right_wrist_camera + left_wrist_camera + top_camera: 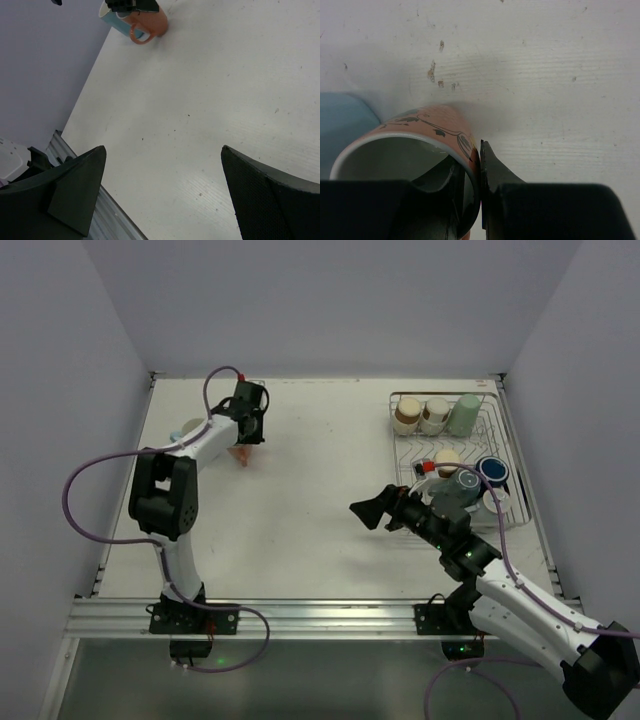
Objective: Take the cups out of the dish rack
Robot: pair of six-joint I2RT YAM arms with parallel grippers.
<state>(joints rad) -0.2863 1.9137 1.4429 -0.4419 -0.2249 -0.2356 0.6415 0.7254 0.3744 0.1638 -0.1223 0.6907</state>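
On salmon mug (422, 124), dark vine motif

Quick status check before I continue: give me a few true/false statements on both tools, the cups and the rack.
1. The left tool pinches the salmon cup by its rim, one finger inside. True.
2. The right tool holds a cup. False: it is open and empty, with bare table below it.
3. A light blue cup sits right beside the salmon cup. True.
4. The dish rack is fully unloaded. False: several cups are still in it.
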